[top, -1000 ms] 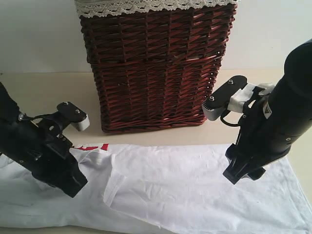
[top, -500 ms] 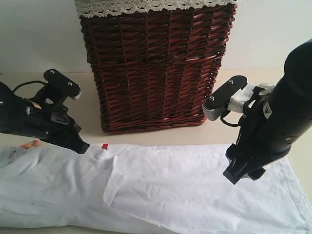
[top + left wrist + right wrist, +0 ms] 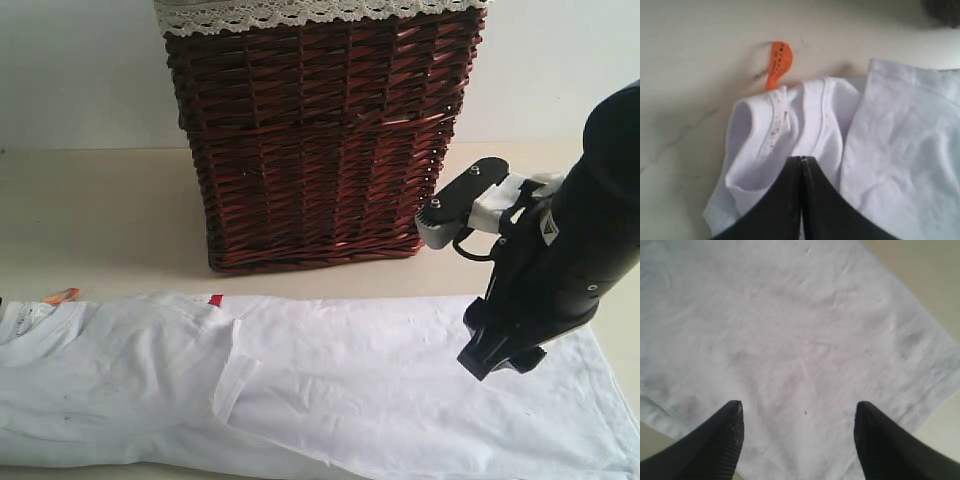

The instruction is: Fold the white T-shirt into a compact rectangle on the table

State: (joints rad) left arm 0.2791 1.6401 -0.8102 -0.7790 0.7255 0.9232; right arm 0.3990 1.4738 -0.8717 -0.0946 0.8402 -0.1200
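- While the table (image 3: 100,210) fills most of the exterior view, pale and flat, only its front strip matters. The cloth lies there, in front of the wicker basket (image 3: 320,150) and apart from it.
- Across that strip the white T-shirt (image 3: 400,390) lies flat as 1 long band. Its long axis runs from the left arm's side to the right arm's side. The collar (image 3: 815,115) end is at the left and the hem end at the right.
- Over the hem end hangs the right gripper (image 3: 497,358), pointed down at the cloth. Its 2 jaws stand wide apart with nothing between them. Its wrist view shows shirt spread under both fingertips, with the hem corner and bare table just beyond.
- At the other end, the left gripper (image 3: 801,161) is out of the exterior view. Its own camera shows the 2 jaws pressed together just short of the collar, with no cloth visibly caught between them.
- Smallest, an orange object lies by the shirt's edge on bare table and marks that end.
- My reading is that the next fold must go along the long axis, 1 end carried toward the other. The right arm is better placed to start, being open and directly above the hem; the left would have to open first.
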